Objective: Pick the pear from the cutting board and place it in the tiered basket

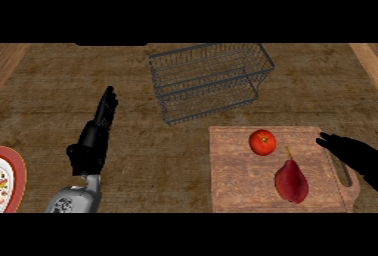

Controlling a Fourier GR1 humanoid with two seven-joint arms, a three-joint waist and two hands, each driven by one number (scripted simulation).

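Pear (291, 181) is found on the cutting board (236, 175), in its near right part, with the thin stem pointed away from the robot. It is dark red, smooth, broad at the near end and narrowed toward the stem. A round red tomato (263, 142) is set on the same board, just beyond the stem and a little to its left, apart from the pear. It lies roughly on the line between the pear and the tiered basket (210, 82).

The basket is made of thin dark wire, with open rectangular tiers stacked one over another. It is placed on the counter (148, 160) beyond the board's far left corner, and a strip of bare counter is seen between the two. The board is of pale reddish wood with visible grain, and a slotted handle is cut into its right side. The counter shows a rough brown wood texture.

The right hand (354, 152) is held over the board's right edge, just beside the pear without touching it, fingers stretched out and closed on nothing. The left hand (94, 137) is seen well to the left of the basket, fingers straight and pointed away, with nothing held.

A plate (16, 186) with a red rim is cut off by the left edge; the markings on its white face cannot be read.
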